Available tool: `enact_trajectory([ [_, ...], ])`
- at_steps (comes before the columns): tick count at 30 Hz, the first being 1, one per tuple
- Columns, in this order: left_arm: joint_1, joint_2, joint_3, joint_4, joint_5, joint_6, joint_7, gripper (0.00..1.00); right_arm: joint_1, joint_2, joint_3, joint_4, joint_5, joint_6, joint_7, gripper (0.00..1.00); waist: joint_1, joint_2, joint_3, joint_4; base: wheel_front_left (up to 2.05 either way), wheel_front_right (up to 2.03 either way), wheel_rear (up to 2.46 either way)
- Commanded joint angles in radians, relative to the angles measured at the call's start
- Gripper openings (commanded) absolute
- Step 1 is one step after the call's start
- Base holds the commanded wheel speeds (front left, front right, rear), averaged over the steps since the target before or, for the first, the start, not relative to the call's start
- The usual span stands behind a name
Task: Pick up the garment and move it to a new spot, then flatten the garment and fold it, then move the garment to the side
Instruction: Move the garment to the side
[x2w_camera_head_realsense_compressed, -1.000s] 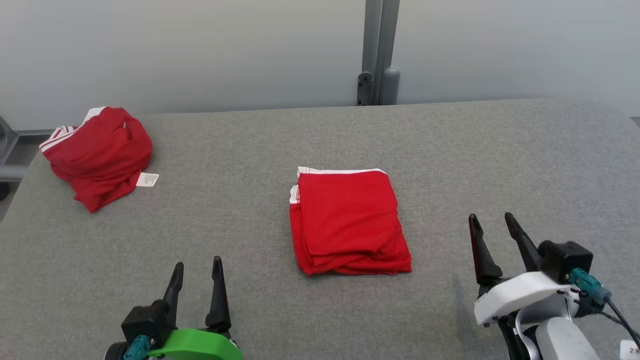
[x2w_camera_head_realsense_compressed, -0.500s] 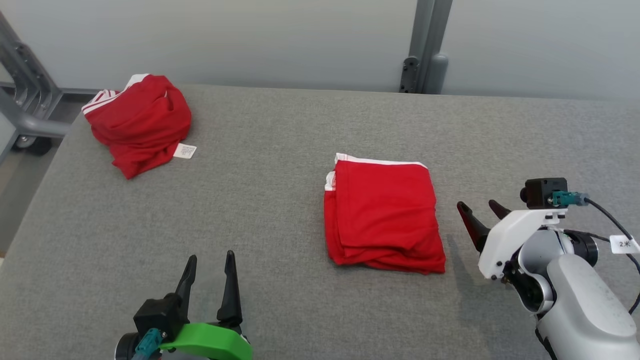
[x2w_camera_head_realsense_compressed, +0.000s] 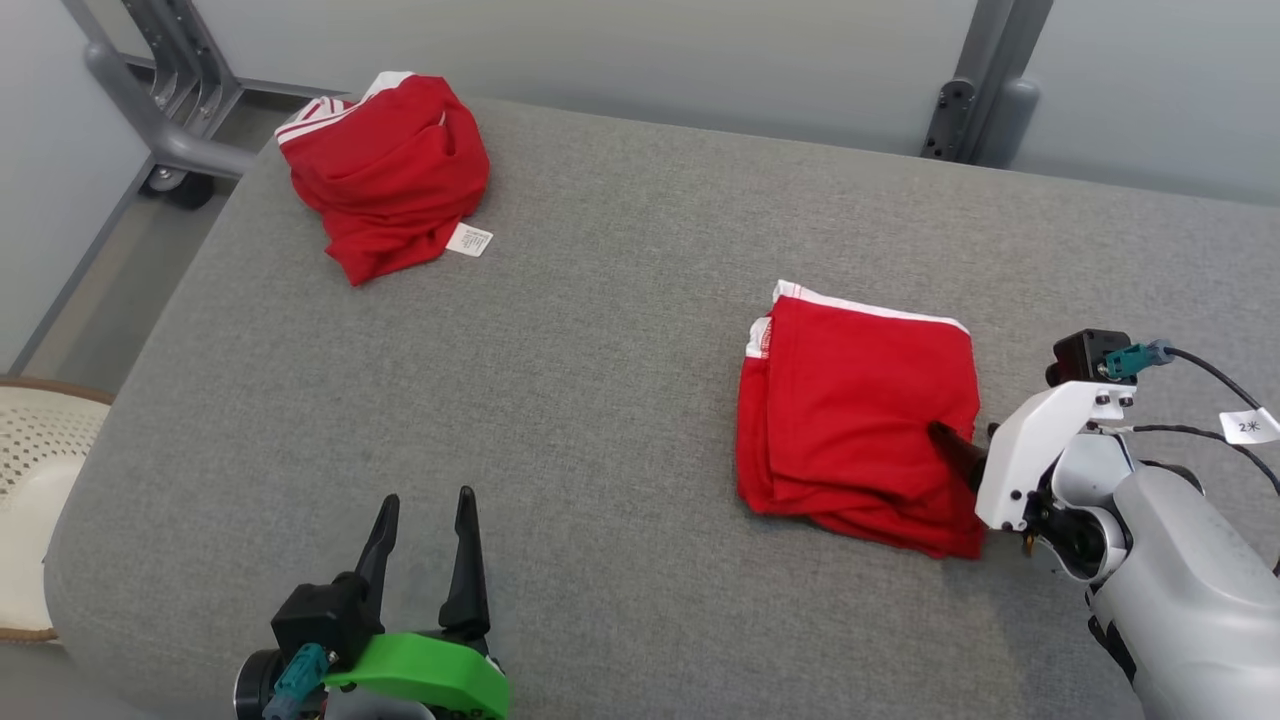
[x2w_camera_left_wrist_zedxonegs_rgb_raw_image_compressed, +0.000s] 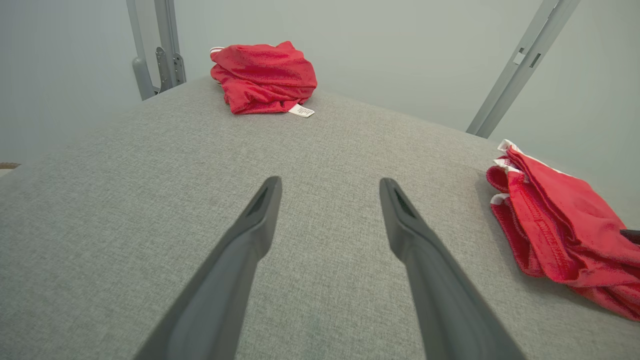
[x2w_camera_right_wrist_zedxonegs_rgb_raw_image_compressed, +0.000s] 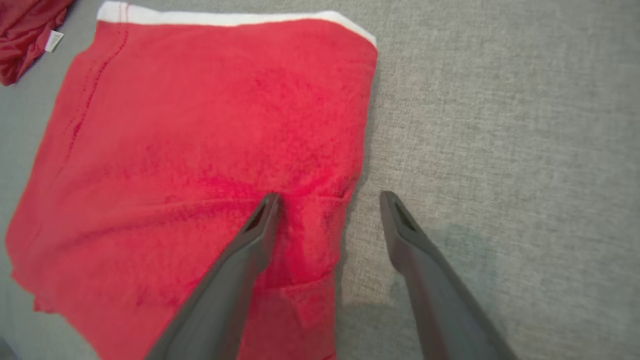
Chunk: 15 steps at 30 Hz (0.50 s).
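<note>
The garment (x2w_camera_head_realsense_compressed: 855, 410) is red with a white band along its far edge and lies folded in a rectangle on the grey table, right of centre. My right gripper (x2w_camera_head_realsense_compressed: 965, 435) is open at its near right edge. In the right wrist view one finger lies over the red cloth (x2w_camera_right_wrist_zedxonegs_rgb_raw_image_compressed: 200, 150) and the other over bare table, so the right gripper (x2w_camera_right_wrist_zedxonegs_rgb_raw_image_compressed: 330, 197) straddles the edge, holding nothing. My left gripper (x2w_camera_head_realsense_compressed: 427, 497) stands open above the table's near left part, well clear of the garment (x2w_camera_left_wrist_zedxonegs_rgb_raw_image_compressed: 560, 230). Nothing sits between the fingers of the left gripper (x2w_camera_left_wrist_zedxonegs_rgb_raw_image_compressed: 330, 181).
A second red garment (x2w_camera_head_realsense_compressed: 390, 170) with white stripes and a white tag (x2w_camera_head_realsense_compressed: 470, 240) lies crumpled at the table's far left corner. Beyond that corner is a grey metal frame (x2w_camera_head_realsense_compressed: 160, 130); a grey post (x2w_camera_head_realsense_compressed: 975, 100) rises behind the table. A cream woven seat (x2w_camera_head_realsense_compressed: 30, 470) sits off the left edge.
The camera has swung, shifting the whole picture. My right gripper has tipped down and moved left, from beside the folded garment onto its right edge. The left gripper has shifted a little and come slightly lower.
</note>
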<state>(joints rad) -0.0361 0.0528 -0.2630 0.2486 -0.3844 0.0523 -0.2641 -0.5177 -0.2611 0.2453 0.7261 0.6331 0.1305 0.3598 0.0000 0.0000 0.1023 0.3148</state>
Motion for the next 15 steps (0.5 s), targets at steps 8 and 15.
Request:
enact_trajectory([
  [8, -0.019, -0.002, 0.012, -0.010, 0.003, 0.001, 0.000, 1.00, -0.048, -0.015, 0.048, 0.062, 0.053, 0.000, -0.002, 0.00, 0.0000, 0.0000, 0.034, 0.017, 0.00, 0.00, 0.00],
  [15, -0.026, -0.002, 0.013, -0.025, 0.015, -0.003, 0.000, 1.00, -0.088, -0.056, 0.095, 0.048, 0.065, 0.000, -0.051, 0.00, 0.0000, 0.0000, 0.052, -0.047, 0.00, 0.00, 0.00],
])
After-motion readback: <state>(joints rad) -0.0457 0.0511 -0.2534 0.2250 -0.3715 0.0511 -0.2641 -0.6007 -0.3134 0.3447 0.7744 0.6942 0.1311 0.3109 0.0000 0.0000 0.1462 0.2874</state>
